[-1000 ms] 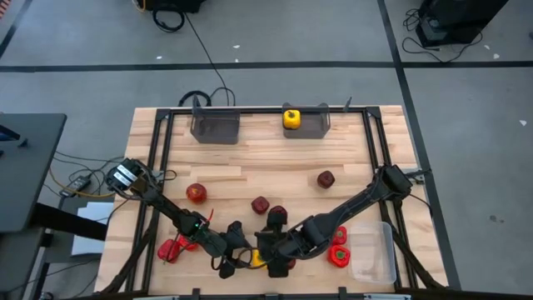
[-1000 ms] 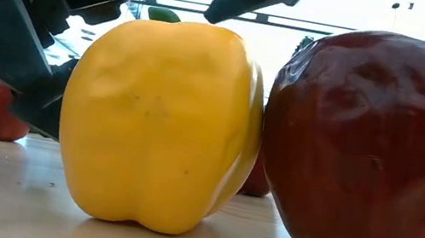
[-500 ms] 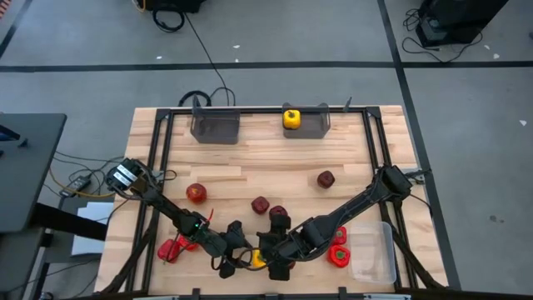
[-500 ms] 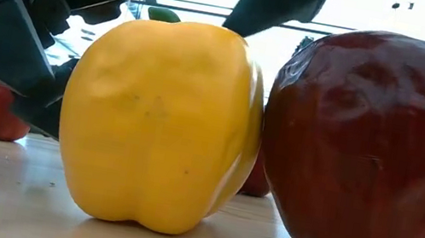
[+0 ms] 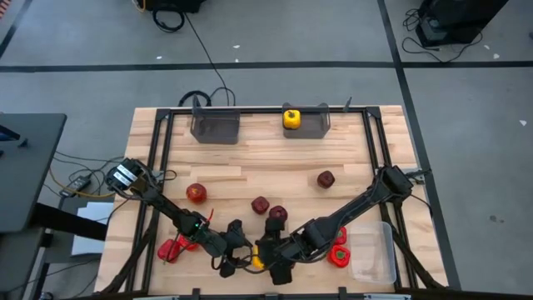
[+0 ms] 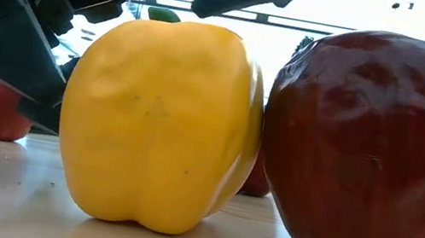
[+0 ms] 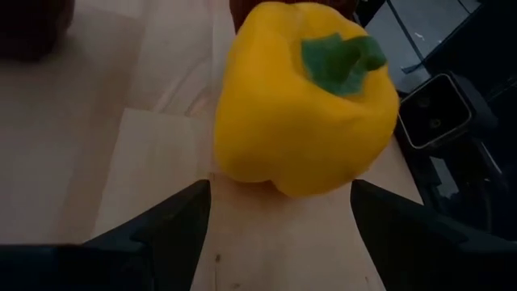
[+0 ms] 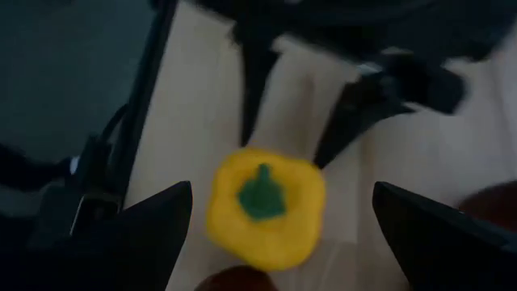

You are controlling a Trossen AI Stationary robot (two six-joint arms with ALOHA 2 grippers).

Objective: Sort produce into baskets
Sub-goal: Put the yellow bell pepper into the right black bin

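Only one piece looks sorted so far: a yellow bell pepper (image 5: 291,118) sits in the dark grey see-through bin (image 5: 306,124) at the top centre of the high view, while the matching grey bin (image 5: 215,127) to its left and the clear rounded plastic tray (image 5: 374,252) at lower right hold nothing I can see. So I judge the job barely begun. Dark red apples (image 5: 325,179) lie loose across the middle of the wooden table (image 5: 266,171), and red peppers (image 5: 169,249) cluster at lower left and beside the tray.

Both my grippers meet at the bottom centre of the high view over the second yellow green-stemmed bell pepper (image 7: 305,101), which stands upright on the table. My left gripper (image 7: 279,212) is spread wide, its fingers just short of the pepper on either side, gripping nothing. My right gripper (image 8: 279,212) hangs above the same pepper, also wide apart and empty.

The high view hides this pepper almost wholly under my arms. The low view shows it touching a large dark red apple (image 6: 372,150) on its right. Only the right wrist view looks straight down on the stem.
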